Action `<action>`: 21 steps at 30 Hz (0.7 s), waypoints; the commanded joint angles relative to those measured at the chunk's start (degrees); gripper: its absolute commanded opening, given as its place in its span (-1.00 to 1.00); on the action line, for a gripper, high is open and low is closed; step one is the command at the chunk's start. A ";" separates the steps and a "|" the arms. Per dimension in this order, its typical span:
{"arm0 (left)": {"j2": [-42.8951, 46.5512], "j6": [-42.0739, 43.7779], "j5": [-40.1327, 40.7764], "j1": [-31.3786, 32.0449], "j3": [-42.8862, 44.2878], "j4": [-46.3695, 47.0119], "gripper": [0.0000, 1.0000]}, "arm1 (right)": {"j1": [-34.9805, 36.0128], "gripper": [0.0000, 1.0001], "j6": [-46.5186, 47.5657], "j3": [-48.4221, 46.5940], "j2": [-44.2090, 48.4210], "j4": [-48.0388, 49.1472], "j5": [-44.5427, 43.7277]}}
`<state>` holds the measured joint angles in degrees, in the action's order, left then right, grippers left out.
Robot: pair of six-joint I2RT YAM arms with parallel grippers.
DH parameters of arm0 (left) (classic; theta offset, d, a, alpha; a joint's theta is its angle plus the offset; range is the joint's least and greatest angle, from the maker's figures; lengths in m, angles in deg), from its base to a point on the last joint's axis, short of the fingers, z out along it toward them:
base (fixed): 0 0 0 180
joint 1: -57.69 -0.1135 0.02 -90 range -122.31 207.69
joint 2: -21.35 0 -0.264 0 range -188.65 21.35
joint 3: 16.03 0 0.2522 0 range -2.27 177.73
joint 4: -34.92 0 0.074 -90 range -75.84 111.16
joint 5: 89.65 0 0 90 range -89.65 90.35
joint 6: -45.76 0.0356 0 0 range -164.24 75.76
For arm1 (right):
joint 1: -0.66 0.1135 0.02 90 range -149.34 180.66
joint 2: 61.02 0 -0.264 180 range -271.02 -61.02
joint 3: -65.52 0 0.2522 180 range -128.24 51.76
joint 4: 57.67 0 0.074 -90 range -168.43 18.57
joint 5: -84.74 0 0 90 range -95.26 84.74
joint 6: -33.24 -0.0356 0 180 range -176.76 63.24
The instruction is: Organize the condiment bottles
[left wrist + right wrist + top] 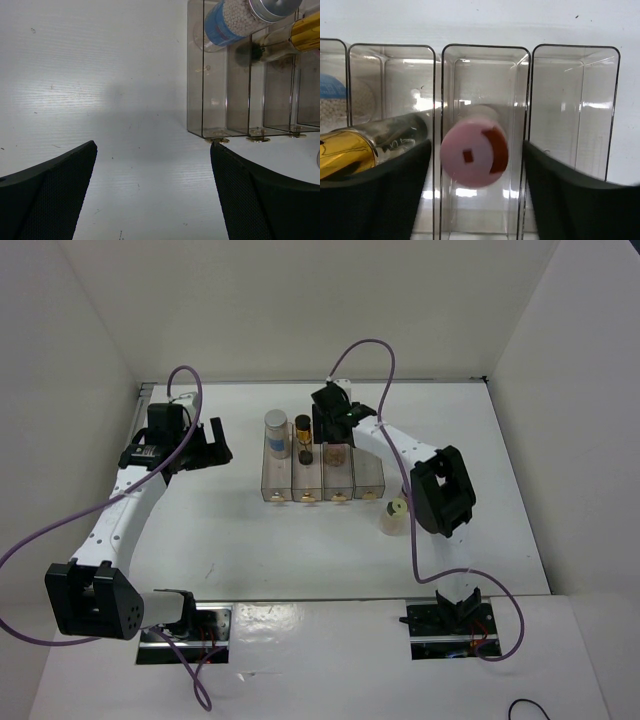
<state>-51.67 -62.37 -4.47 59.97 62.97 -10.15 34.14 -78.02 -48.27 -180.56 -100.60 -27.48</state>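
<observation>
A clear four-compartment rack stands mid-table. Its first compartment from the left holds a silver-capped bottle with a blue label. The second holds a dark bottle with a gold band. A pink-capped bottle stands upright in the third compartment. My right gripper hovers over it, open, with a gap on each side of the cap. A yellow-green-capped bottle stands on the table near the rack's front right corner. My left gripper is open over bare table left of the rack.
The rack's fourth compartment holds nothing. White walls enclose the table on the left, back and right. The right arm's elbow hangs close to the yellow-green-capped bottle.
</observation>
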 commanded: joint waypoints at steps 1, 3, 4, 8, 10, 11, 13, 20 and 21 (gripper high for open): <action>-0.20 0.64 -0.89 -0.35 -0.37 1.78 1.00 | -0.43 0.66 -0.71 -2.63 -0.78 -0.27 -2.56; -0.20 0.64 -0.89 -0.35 -0.37 1.78 1.00 | -1.04 0.89 -1.24 -1.93 0.09 -0.28 -2.57; -0.20 0.64 -1.42 -0.35 -0.37 1.78 1.00 | -1.04 0.95 -1.24 -1.92 0.71 -0.80 -2.57; -0.20 0.64 -1.42 -0.35 -0.37 1.78 1.00 | -1.04 0.95 -1.86 0.88 5.54 -0.80 -1.51; -0.20 0.64 -1.42 -0.35 -0.37 1.78 1.00 | -1.04 0.95 -3.00 2.72 9.31 -0.80 -0.46; -0.20 0.64 -1.42 -0.35 -0.37 1.78 1.00 | -1.04 0.95 -3.00 3.43 10.72 -0.80 -0.46; -0.20 0.64 -1.42 -0.35 -0.37 1.78 1.00 | -1.04 0.95 -4.40 6.66 15.71 -1.51 0.07; -0.20 0.64 -2.47 -0.35 -0.37 1.78 1.00 | -1.04 0.95 -7.21 19.95 33.73 -3.77 2.62; -0.20 0.64 -2.48 -0.35 -0.37 1.78 1.00 | -1.04 0.95 -8.09 21.18 35.16 -4.75 3.14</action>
<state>-51.69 -62.37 -5.56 59.97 62.97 -10.13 33.39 -83.20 -30.46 -151.10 -102.67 -25.65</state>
